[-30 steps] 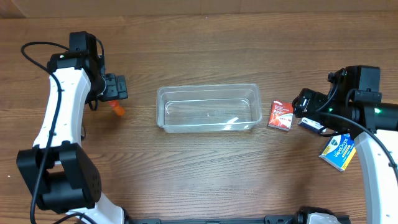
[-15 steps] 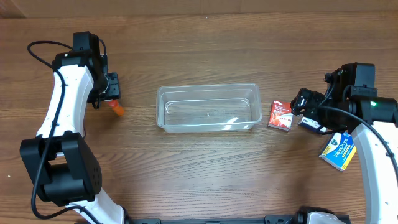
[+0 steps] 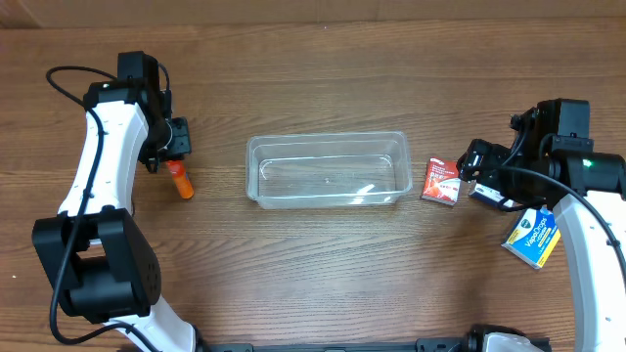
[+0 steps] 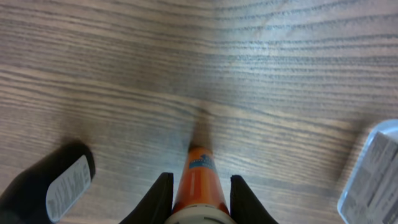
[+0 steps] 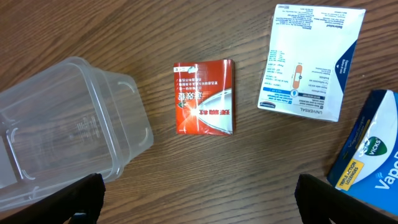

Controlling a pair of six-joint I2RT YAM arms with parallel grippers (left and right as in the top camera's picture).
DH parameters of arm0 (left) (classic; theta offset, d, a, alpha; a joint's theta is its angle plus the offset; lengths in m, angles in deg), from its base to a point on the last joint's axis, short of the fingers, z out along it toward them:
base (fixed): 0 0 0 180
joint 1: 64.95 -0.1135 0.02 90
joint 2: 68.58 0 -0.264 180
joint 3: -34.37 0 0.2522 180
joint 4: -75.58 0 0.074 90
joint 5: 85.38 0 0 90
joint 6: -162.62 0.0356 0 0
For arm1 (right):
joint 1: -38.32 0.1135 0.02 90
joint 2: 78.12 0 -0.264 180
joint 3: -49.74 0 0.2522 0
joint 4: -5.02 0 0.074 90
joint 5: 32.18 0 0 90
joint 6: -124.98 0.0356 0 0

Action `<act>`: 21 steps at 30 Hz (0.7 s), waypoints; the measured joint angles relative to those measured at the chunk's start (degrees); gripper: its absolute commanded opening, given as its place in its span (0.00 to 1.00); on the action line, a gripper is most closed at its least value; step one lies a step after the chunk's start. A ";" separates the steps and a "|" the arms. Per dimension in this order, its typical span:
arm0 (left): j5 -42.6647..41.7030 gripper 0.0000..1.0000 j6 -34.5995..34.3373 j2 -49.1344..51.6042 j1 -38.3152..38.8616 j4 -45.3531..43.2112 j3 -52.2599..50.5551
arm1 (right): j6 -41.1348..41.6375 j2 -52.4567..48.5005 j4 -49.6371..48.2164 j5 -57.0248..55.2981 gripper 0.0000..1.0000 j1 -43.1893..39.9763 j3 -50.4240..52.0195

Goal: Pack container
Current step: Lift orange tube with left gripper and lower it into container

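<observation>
Left of the container (image 3: pixel 328 168), the left gripper (image 4: pixel 202 191) pinches the orange tube (image 4: pixel 199 177) lengthwise; the right gripper (image 5: pixel 199 196) stands wide open, empty.

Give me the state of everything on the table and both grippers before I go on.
container: upright, open, empty.
orange tube: standing on the table.
red packet: flat on the table, outside the container.
white box: flat, outside the container.
blue box: flat, outside the container.
left gripper: jaws flank the orange tube; grip unclear.
right gripper: jaws wide open, empty.
</observation>
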 measured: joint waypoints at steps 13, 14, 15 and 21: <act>-4.63 0.04 -2.21 0.26 7.45 16.00 28.13 | 0.00 0.00 0.31 0.00 1.00 -0.02 0.00; -4.87 0.04 -2.45 0.26 9.42 16.11 30.34 | 0.02 0.00 0.35 0.00 1.00 -0.02 0.00; -5.05 0.04 -2.54 0.22 10.97 16.11 31.65 | 0.02 0.00 0.37 -0.02 1.00 -0.02 0.00; -2.34 0.04 -2.73 0.09 21.86 15.76 32.83 | 0.02 0.00 0.39 0.00 1.00 -0.02 0.00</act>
